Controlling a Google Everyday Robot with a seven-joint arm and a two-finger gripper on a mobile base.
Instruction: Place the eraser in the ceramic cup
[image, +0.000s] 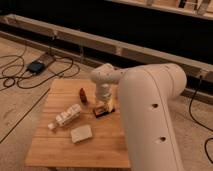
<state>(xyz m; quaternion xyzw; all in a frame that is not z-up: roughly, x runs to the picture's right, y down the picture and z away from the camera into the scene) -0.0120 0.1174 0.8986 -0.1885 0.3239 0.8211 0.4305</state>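
Observation:
The eraser (101, 112), a small black block with an orange-tan strip, lies on the wooden table (60, 152) near its middle right. My gripper (104, 105) hangs from the white arm (150, 110) and sits right over the eraser, at or touching its top. The ceramic cup is not visible; the arm's bulk covers the right part of the table.
A white bottle (68, 115) lies on its side left of the eraser. A pale cream block (81, 133) lies in front of it. A small dark reddish object (83, 95) stands behind the bottle. Cables and a box (36, 66) lie on the floor to the left.

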